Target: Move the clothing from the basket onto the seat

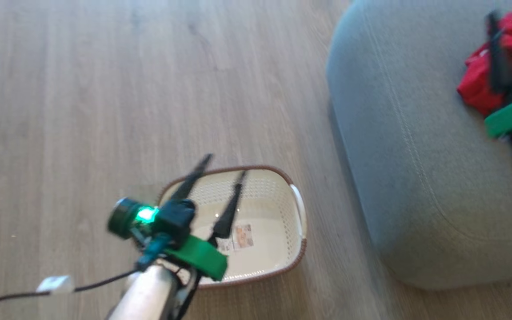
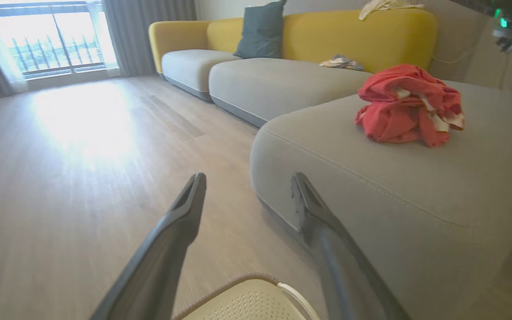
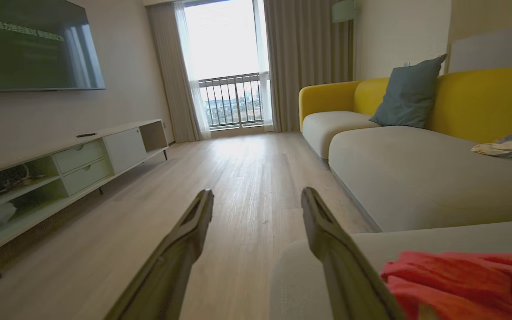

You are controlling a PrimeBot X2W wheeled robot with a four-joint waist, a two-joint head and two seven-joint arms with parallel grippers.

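The cream basket (image 1: 299, 209) with its brown rim stands on the wood floor; I see only a paper label on its bottom. It also shows as a corner of basket (image 2: 247, 304) under my left fingers. My left gripper (image 1: 226, 164) hovers over it, open and holding nothing, as the left gripper (image 2: 247, 178) confirms. The red clothing (image 1: 478, 91) with white trim lies heaped on the grey seat (image 1: 407, 155). In the left wrist view the clothing (image 2: 409, 104) rests on the seat (image 2: 371, 178). My right gripper (image 1: 511, 20) stands open over the heap. The right gripper (image 3: 257, 195) is empty, with the clothing (image 3: 460, 284) just right of it.
Beyond the seat a long sofa (image 2: 282, 80) with yellow backs carries a grey-blue cushion (image 2: 262, 29) and a small crumpled cloth (image 2: 340, 62). A low TV console (image 3: 74, 164) lines the opposite wall. Wood floor (image 1: 149, 89) stretches between them towards a balcony window (image 3: 229, 66).
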